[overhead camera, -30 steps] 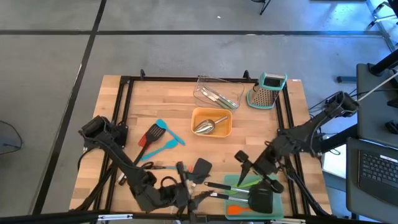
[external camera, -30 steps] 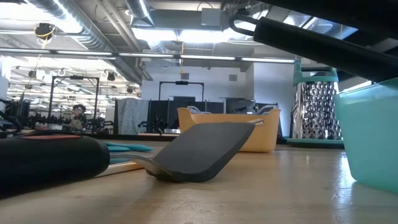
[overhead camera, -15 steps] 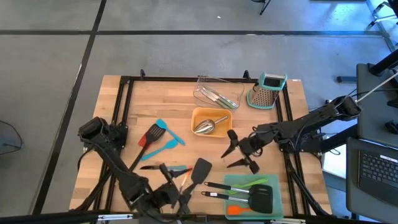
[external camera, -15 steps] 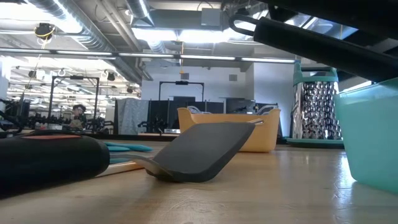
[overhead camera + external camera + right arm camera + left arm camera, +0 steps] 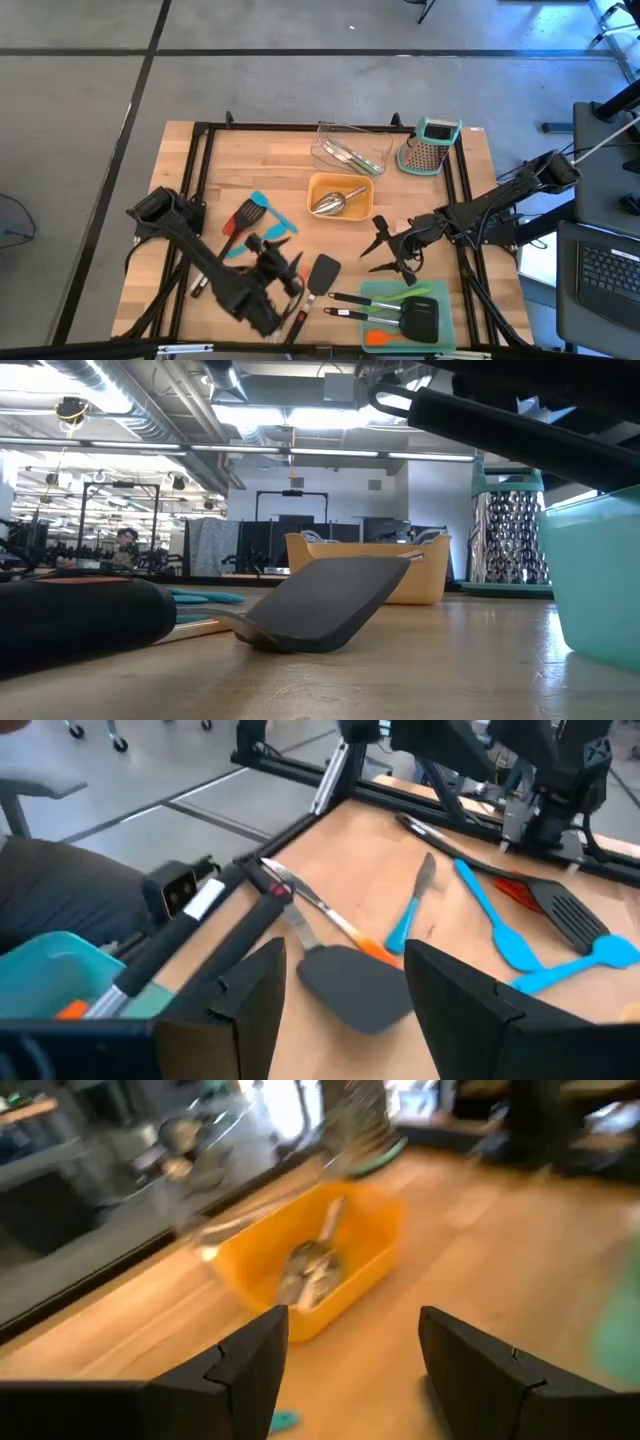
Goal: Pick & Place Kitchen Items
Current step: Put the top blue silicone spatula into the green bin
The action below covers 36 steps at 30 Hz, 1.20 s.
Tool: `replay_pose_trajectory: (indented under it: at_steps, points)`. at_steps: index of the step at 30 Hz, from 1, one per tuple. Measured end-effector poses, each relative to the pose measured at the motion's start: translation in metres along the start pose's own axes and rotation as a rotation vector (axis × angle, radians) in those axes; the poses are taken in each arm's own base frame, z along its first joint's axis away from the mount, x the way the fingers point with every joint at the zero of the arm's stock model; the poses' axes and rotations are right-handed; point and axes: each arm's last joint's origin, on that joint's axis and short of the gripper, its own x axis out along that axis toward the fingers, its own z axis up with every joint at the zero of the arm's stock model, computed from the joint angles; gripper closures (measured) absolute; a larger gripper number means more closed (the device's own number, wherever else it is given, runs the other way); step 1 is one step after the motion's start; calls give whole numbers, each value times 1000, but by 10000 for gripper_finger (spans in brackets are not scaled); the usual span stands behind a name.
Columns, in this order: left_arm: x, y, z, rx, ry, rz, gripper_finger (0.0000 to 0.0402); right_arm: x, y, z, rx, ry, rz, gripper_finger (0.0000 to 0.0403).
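1. The left gripper hangs over the near-left part of the wooden table; its two fingers stand apart and there is nothing between them – it is released.
2. The right gripper is above the table centre, between the orange tray and the teal-green tray; its jaws are also spread, and empty.
3. A steel scoop lies inside the orange tray; the left wrist view shows it there too.
4. A black spatula lies on the bare wood just beside the left gripper, blade toward the far side.
5. Blue silicone tools and a red and black turner rest together on the left half of the table.
6. In the teal-green tray lie a green tool, a black spatula with a wide blade and an orange tool – some handles stick out over the tray's left rim.
7. The clear tray at the far side holds a few utensils; the box grater stands just beside it, to the right
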Motion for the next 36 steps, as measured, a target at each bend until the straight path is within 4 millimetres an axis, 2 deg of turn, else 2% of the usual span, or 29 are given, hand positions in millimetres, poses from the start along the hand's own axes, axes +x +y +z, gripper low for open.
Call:
replay_pose_trajectory:
  at_steps: [3,7,11,16,25,31,36]
  points:
    - [14,4,1,62,64,48,180,-1,-5,-4,13,13,-21,196]
    - [24,13,5,144,74,111,181,-2,-15,-11,70,25,-7,196]
    - [25,30,8,174,76,205,188,-4,-25,-12,96,18,27,196]
    - [29,47,2,135,25,201,213,-5,-35,-12,91,6,-5,196]
    - [52,95,-54,-30,68,177,255,-12,-62,-17,112,2,-74,196]
    - [65,133,-73,-128,116,123,256,-18,-78,-20,90,12,-161,196]
    - [84,149,-83,-193,154,29,256,-21,-86,-21,70,8,-198,196]
